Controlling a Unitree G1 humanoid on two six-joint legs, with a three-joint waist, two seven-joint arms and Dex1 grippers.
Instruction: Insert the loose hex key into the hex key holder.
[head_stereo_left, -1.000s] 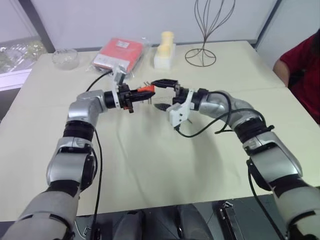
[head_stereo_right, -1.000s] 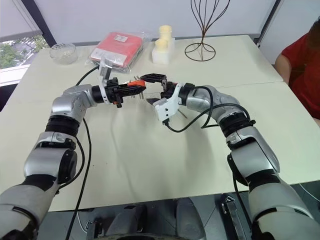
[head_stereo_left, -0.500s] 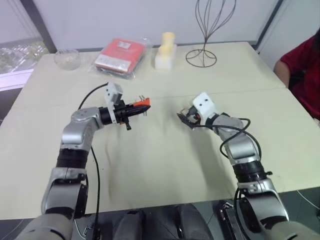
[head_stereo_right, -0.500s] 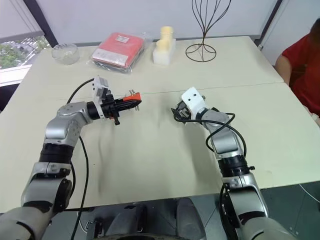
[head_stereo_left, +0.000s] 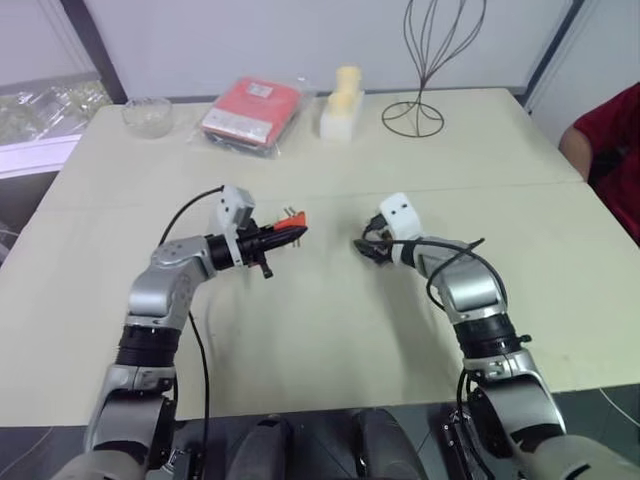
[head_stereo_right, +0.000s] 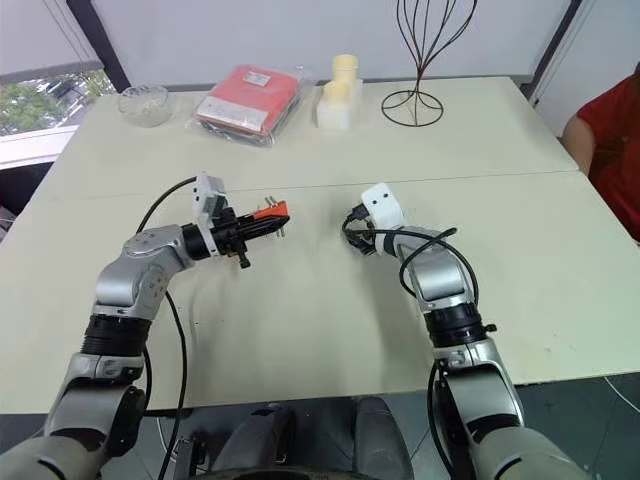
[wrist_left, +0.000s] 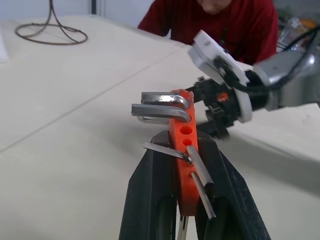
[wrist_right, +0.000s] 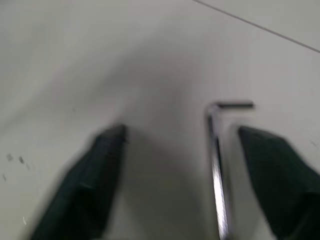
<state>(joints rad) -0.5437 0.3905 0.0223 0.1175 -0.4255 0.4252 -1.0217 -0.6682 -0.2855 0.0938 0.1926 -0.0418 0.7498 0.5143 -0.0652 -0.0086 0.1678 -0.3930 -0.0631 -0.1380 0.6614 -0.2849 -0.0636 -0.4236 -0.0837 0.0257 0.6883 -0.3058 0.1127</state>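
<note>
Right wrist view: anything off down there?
Yes: the loose hex key lies flat on the table between the right end effector's spread fingers, not gripped, closer to one finger than the other.

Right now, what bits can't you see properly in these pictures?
- Loose hex key: right wrist view, blurred; its lower end is cut off by the picture edge, and whether it touches the right gripper is unclear.
- Hex key holder: left wrist view, its lower part is hidden between the left gripper fingers.
- Holder's small keys: too small to count in the eye views.
- Person: left eye view, cut off by the picture edge.
</note>
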